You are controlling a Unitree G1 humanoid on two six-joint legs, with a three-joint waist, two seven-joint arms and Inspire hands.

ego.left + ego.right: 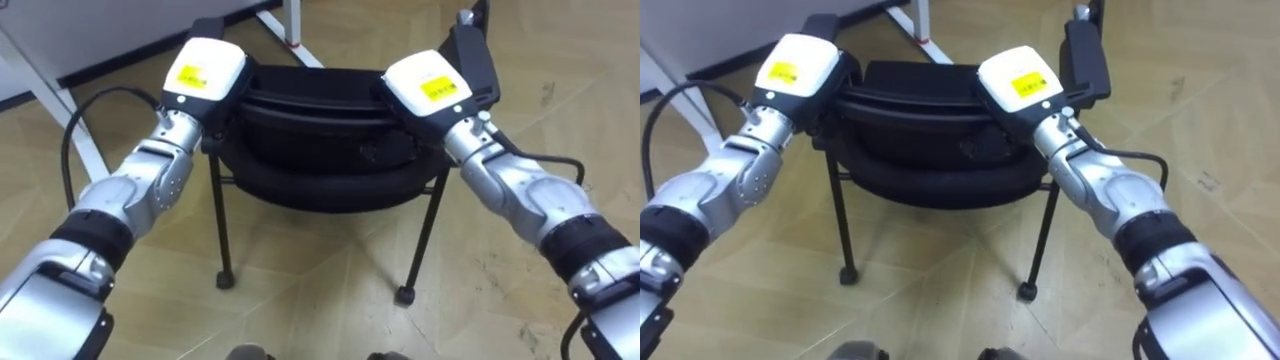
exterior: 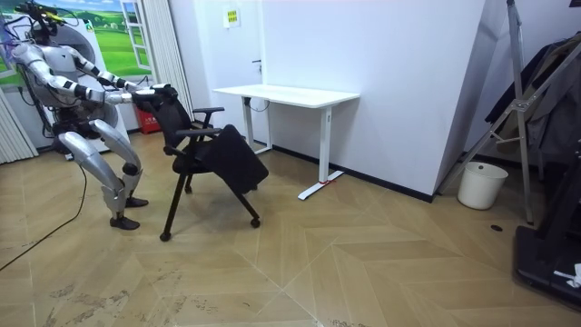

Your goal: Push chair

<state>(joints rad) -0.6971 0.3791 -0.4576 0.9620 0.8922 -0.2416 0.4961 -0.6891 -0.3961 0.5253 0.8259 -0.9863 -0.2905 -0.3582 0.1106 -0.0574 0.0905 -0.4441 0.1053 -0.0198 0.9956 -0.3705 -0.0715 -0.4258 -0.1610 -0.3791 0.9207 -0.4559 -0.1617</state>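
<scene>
Chair [image 1: 315,110] and hands meet at the top edge of the backrest [image 1: 300,85]. The left hand [image 1: 205,68] sits at its left corner and the right hand [image 1: 428,85] at its right corner, both set against the black frame. The front part of each hand is hidden by the backrest, so though both are shut, I cannot tell whether either one grips the frame or merely presses on it.

Outward from the hands, an armrest [image 1: 472,55] juts up beside the right hand. Below, thin dark legs [image 1: 222,220] run down to small round feet on the wooden floor [image 1: 320,290]; whether those feet roll is not clear. In the room view the robot stands behind the chair with both arms stretched forward, and a white desk [image 2: 286,94] stands beyond the chair, near the wall.

The chair looks light and stiff in the frame, with a softer padded or mesh back. A hold this high on thin legs probably makes it prone to tipping forward if a foot catches, so pushing evenly with both hands at the firm top corners seems the safest way.
</scene>
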